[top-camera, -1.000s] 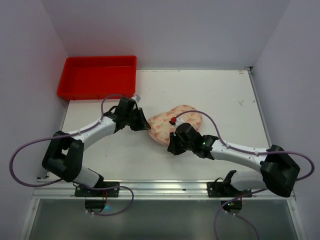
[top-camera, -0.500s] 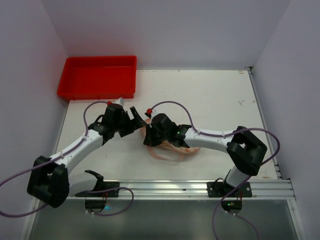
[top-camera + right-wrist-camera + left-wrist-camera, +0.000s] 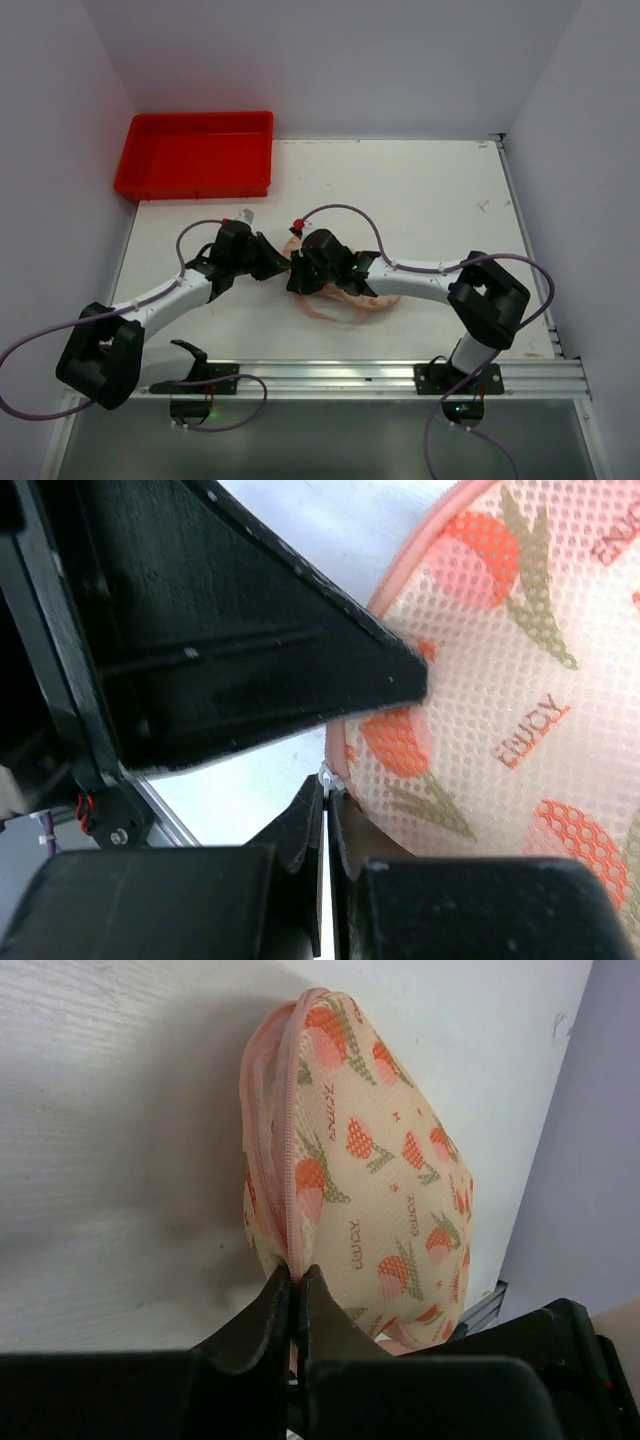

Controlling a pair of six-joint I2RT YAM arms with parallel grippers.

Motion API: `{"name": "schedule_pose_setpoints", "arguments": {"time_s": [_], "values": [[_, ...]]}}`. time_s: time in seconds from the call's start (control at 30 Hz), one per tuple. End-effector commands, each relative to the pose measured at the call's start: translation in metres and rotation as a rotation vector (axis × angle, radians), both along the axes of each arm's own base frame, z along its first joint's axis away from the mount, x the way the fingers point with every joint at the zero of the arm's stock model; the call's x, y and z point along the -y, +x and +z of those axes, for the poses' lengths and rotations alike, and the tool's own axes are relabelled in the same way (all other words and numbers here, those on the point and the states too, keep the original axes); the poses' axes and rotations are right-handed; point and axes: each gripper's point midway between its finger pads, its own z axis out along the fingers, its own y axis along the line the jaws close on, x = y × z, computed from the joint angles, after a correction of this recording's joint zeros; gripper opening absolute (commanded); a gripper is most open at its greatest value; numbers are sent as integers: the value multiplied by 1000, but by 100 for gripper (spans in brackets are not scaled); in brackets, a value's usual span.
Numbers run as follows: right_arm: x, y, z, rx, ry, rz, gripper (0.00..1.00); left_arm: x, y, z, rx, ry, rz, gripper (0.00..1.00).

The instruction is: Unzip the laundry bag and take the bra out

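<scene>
The laundry bag (image 3: 380, 1180), cream mesh with an orange print, stands on edge on the white table. My left gripper (image 3: 296, 1278) is shut on its pink zipper edge (image 3: 289, 1140). My right gripper (image 3: 326, 792) is shut on the small white zipper pull (image 3: 327, 774) at the rim of the bag (image 3: 520, 680). In the top view both grippers meet at mid-table, the left gripper (image 3: 276, 264) and the right gripper (image 3: 298, 272) close together. The bag (image 3: 385, 298) is mostly hidden under the right arm. Its thin pink strap (image 3: 340, 314) trails toward the front. The bra is hidden.
A red plastic tray (image 3: 195, 152) sits at the back left corner. The metal rail (image 3: 330, 375) runs along the table's near edge. A black part of the left arm (image 3: 250, 650) fills the top of the right wrist view, touching the bag.
The right arm swung left and the bag came with it, off its flat spot. The left gripper opened half a second ago, then shut on the bag's zipper edge.
</scene>
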Motion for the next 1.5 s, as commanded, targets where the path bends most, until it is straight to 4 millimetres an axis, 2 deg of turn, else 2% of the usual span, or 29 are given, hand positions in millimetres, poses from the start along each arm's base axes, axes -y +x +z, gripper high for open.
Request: {"name": "schedule_pose_setpoints", "arguments": {"time_s": [0.0,0.13,0.17,0.23,0.3,0.33,0.4,0.47,0.57,0.6,0.67,0.77,0.8,0.83,0.87,0.9,0.93,0.97,1.0,1.03,1.1,1.13,1.17,1.2,1.23,1.3,1.37,1.4,1.47], "values": [[12,-11,16,0,20,-8,0,10,10,10,54,-56,-3,0],[60,-24,8,11,-46,-47,0,2,13,1,41,-14,5,0],[85,-29,-11,-28,-98,-70,0,0,12,-2,31,-2,5,0],[112,-32,-7,-38,-97,-108,0,-5,14,-6,26,24,-7,0],[158,-33,-28,-95,-171,-201,0,-15,14,-12,3,63,-4,0],[169,-31,-17,-70,-147,-237,0,-18,15,-11,9,90,-22,0],[202,-34,-26,-92,-205,-323,0,-28,25,-11,27,138,-28,0],[218,-29,-15,-77,-181,-404,0,-36,33,-10,41,172,-40,0],[222,-34,-3,-115,-158,-438,0,-47,64,-10,68,255,-86,0],[222,-34,0,-119,-159,-443,0,-49,62,-19,35,254,-91,0],[213,-34,5,-120,-135,-404,0,-45,84,-9,82,261,-121,0],[185,-34,11,-115,-36,-289,0,-28,113,0,125,212,-172,0],[174,-29,16,-93,-3,-264,0,-16,123,5,130,161,-199,6],[167,-29,17,-87,-3,-237,0,-11,128,9,138,138,-208,22],[152,-29,26,-73,14,-196,0,-6,133,13,143,115,-216,30],[140,-26,22,-83,8,-173,0,-1,138,21,153,94,-221,41],[130,-26,23,-82,14,-152,0,-2,137,22,128,86,-201,67],[111,-26,38,-65,48,-112,0,-5,136,22,116,98,-183,76],[95,-25,33,-82,51,-83,0,-12,135,26,115,126,-148,81],[83,-24,36,-81,64,-64,0,-17,130,27,104,138,-130,87],[47,-21,58,-55,132,-14,0,-35,110,22,70,194,-71,90],[34,-21,47,-82,119,2,0,-40,99,21,43,197,-38,92],[17,-20,57,-70,146,26,0,-46,91,33,69,196,-5,93],[7,-17,60,-64,163,36,0,-56,70,11,2,209,39,93],[-2,-19,47,-93,145,56,0,-57,62,10,10,190,53,94],[-20,-17,54,-79,160,83,0,-58,30,1,-11,146,58,95],[-32,-18,48,-81,147,105,0,-48,19,12,27,55,55,94],[-34,-17,46,-80,144,108,0,-41,5,6,-4,19,32,92],[-37,-19,40,-81,135,115,0,-31,0,19,37,-21,6,89]]}}
